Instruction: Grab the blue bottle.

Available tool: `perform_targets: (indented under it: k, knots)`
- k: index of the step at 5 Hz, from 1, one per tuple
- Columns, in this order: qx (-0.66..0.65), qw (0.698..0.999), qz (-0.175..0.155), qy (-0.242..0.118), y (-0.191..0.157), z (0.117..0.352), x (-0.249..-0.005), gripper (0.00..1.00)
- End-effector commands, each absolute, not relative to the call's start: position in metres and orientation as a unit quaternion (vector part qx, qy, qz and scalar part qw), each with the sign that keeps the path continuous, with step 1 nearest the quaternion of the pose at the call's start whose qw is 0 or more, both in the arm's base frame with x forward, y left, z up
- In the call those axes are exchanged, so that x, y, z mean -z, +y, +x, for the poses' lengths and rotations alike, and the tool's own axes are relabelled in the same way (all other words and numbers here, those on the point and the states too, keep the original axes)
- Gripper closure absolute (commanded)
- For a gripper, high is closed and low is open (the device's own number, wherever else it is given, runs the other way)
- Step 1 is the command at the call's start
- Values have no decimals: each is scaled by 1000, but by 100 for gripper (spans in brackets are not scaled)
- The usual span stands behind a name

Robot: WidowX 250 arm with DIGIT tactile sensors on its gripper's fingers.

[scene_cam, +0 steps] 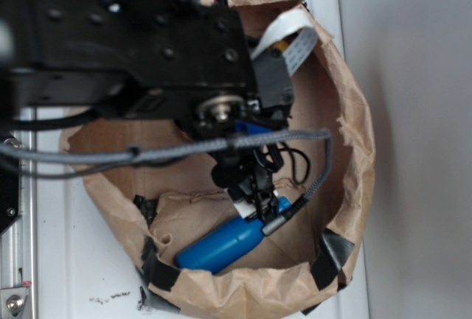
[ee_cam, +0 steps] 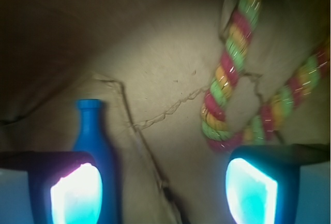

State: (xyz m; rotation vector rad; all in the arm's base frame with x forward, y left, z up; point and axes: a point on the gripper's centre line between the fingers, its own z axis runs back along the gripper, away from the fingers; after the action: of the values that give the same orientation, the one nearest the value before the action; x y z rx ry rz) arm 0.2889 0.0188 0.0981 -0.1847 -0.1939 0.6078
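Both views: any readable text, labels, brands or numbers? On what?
None readable in either view.
Blue bottle: plain blue, no label visible in the exterior or wrist view.
Striped rope: colour bands only, no print.
Paper bag: bare brown paper with black tape patches, no markings.
Gripper: glowing pads, no lettering.

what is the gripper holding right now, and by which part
Nothing. In the wrist view the gripper is open, with only paper between its fingers. The blue bottle lies behind the left finger, not between them.
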Motion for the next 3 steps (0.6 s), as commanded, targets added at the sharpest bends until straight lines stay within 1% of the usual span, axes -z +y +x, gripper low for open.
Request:
perform_targets:
  k: [1,2,3]
  knots:
    - [-267,942,-186,-87,-17,305,-100,0]
    - [-215,943,-232,-106,-24,309,-108,0]
    - [-215,943,-232,-106,-24,309,-108,0]
